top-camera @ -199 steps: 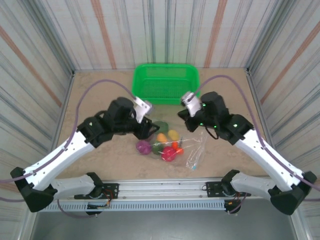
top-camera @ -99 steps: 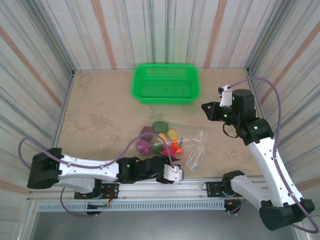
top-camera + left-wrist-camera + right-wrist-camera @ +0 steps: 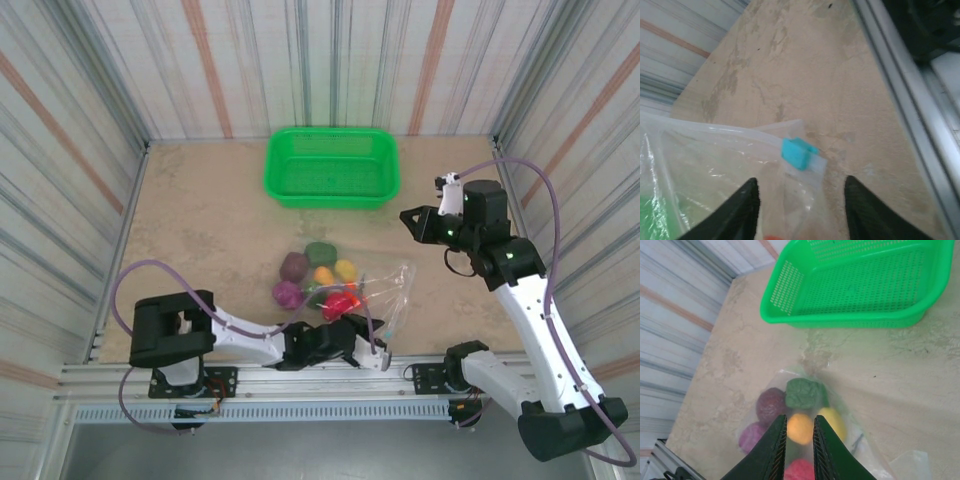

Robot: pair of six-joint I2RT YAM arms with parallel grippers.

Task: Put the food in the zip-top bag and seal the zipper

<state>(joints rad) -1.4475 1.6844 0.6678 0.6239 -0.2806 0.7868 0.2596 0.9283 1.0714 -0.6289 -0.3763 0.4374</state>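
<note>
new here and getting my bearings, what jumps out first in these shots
The bright green basket at the back, then the colourful food heaped in the middle, seemingly inside the clear bag. The left gripper hangs open over the bag's teal slider.

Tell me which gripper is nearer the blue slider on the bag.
Left. The left gripper is just short of the slider, its open fingers to either side of it. The right gripper hangs farther back, past the far end of the bag.

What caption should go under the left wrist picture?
Open left end effector poised by the bag's teal slider on the sandy table.
</note>
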